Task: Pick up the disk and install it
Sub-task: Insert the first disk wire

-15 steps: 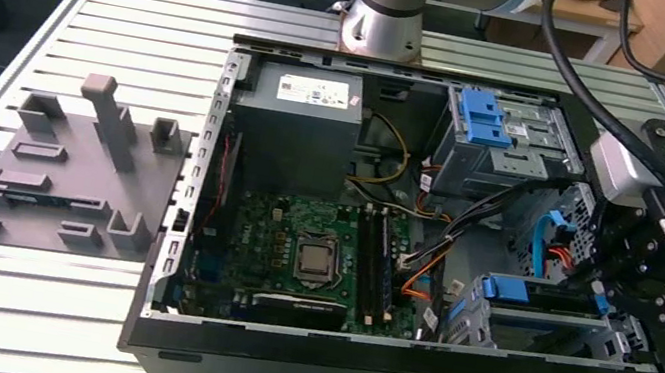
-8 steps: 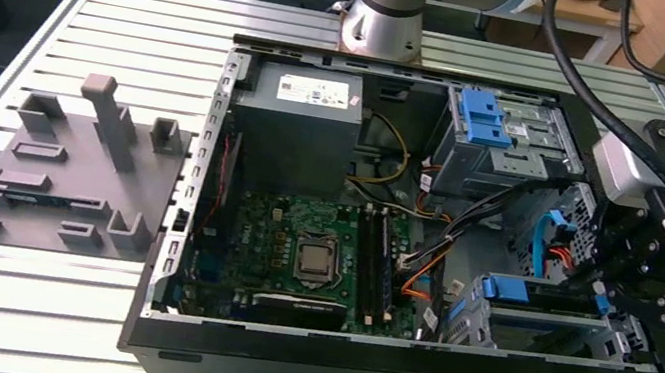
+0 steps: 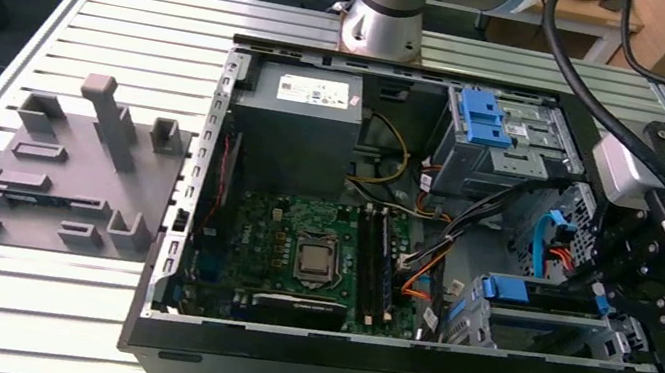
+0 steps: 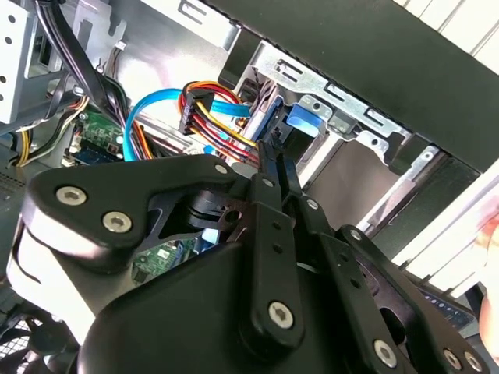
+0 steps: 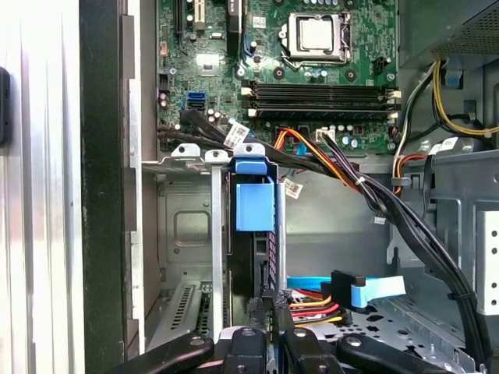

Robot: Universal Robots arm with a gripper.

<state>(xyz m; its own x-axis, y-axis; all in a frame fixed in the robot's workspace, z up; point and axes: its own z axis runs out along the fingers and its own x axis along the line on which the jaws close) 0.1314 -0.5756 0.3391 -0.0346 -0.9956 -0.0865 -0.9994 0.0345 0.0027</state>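
The disk (image 3: 544, 295) stands on edge in a slot of the metal drive cage (image 3: 551, 333) at the open computer case's front corner, on the exterior view's right. Its blue carrier rail (image 5: 255, 204) and dark body show in the first wrist view, and a blue part of the disk (image 4: 302, 123) shows in the second wrist view. My gripper (image 3: 606, 291) hangs over that corner of the case. Its fingers (image 4: 269, 167) lie close together with nothing seen between them, and the gripper (image 5: 267, 305) has its tips at the disk's near end.
A blue flat cable (image 5: 374, 292) and a red-yellow-black wire bundle (image 4: 210, 125) run right beside the fingertips. Inside the case are the motherboard (image 3: 301, 252), a grey power supply box (image 3: 302, 126) and an upper cage with a blue latch (image 3: 499, 123). A grey fixture (image 3: 78, 174) lies on the slatted table (image 3: 17, 296).
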